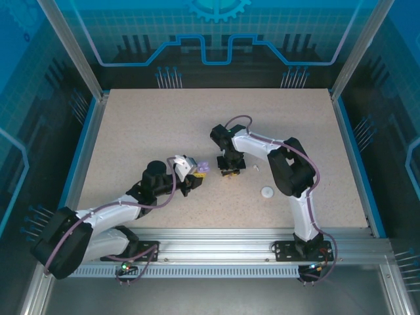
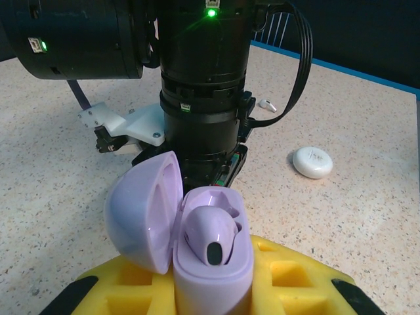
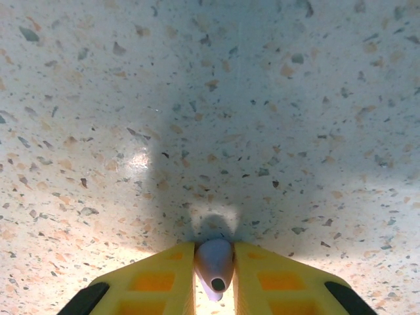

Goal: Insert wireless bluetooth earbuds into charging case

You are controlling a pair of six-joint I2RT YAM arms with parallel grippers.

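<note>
Lab robot cell: aluminium frame (image 1: 230,237), blue panels (image 1: 131,33).

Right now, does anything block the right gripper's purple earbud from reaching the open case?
Nothing visible does. The purple earbud and the open case have bare table between them; its lid is swung aside.

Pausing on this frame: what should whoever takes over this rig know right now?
Left gripper: shut on the open purple charging case; one purple earbud sits in it.
Right gripper: shut on the second purple earbud, over the table.
The white earbud and the closed white case lie apart on the table.
Left to do: seat the held bud in the purple case, close the lid, then case the white bud.
</note>
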